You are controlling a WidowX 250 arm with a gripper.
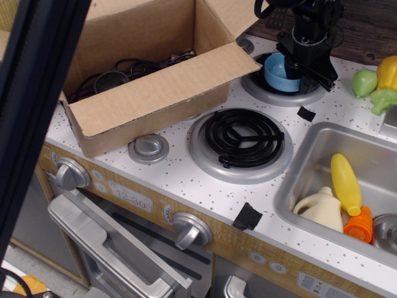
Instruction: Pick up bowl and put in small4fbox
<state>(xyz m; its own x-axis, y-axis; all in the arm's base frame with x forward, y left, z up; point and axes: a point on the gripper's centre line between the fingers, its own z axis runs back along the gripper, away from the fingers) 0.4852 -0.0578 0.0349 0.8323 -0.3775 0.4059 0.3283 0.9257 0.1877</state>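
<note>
Over on the left of the toy stove's tabletop [180, 177] sat the big cardboard box [149, 93], flaps open, with dark cables lying in the bottom. To its right, at the back burner [257, 87], the black gripper [302, 67] stood over the little blue bowl [279, 73], which looked tipped up off the burner on one side. The fingers seemed clamped on the bowl's right rim, though the black body hid most of the contact, so I could not be sure of the grip. My guess was that the pick-up step was in hand, with the lift barely under way. Next it would need to rise clear of the box's near flap [239, 15], carry left, and let go above the opening.
</note>
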